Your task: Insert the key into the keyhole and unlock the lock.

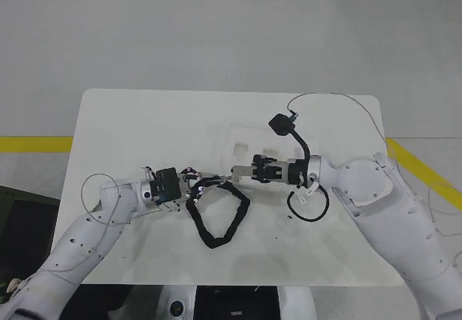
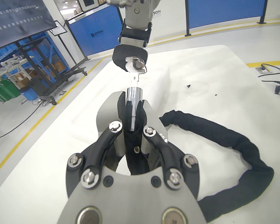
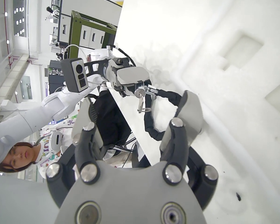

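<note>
My left gripper [image 1: 201, 186] [image 2: 133, 102] is shut on the chrome lock cylinder [image 2: 134, 94] and holds it well above the table. The silver key [image 2: 134, 67] [image 3: 140, 103], with its ring, sticks out of the keyhole at the cylinder's end. The lock's black fabric-covered chain [image 1: 214, 224] [image 2: 235, 145] hangs in a loop from the held lock. My right gripper [image 1: 232, 172] [image 3: 137, 108] is open, with one finger on each side of the key and neither touching it. One of its black pads [image 2: 128, 54] stands just behind the key's head.
A white foam tray [image 1: 247, 140] with rectangular recesses lies behind the grippers. A black cable loop [image 1: 307, 204] hangs by the right wrist. Small dark specks [image 2: 189, 85] dot the white table [image 1: 118, 128].
</note>
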Controlling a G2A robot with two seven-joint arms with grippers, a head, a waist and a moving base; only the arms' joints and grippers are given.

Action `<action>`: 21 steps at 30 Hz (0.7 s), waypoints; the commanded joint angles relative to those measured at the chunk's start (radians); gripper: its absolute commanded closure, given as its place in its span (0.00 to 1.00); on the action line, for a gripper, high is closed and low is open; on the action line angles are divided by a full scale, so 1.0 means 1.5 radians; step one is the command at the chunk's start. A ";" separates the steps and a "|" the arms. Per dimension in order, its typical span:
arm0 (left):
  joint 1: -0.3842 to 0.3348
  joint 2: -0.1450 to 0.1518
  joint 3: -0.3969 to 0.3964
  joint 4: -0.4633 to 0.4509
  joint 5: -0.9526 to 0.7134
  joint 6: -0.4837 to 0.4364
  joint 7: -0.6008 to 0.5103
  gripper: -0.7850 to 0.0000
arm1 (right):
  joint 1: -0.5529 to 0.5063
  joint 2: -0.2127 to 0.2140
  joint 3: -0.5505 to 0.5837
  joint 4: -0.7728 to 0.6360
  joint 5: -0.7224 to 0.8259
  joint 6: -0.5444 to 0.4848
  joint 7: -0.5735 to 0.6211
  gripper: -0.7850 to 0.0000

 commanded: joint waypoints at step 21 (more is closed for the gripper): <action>-0.191 0.033 0.158 0.083 -0.142 -0.183 -0.056 1.00 | -0.042 0.021 0.059 -0.012 -0.175 -0.359 -0.039 0.00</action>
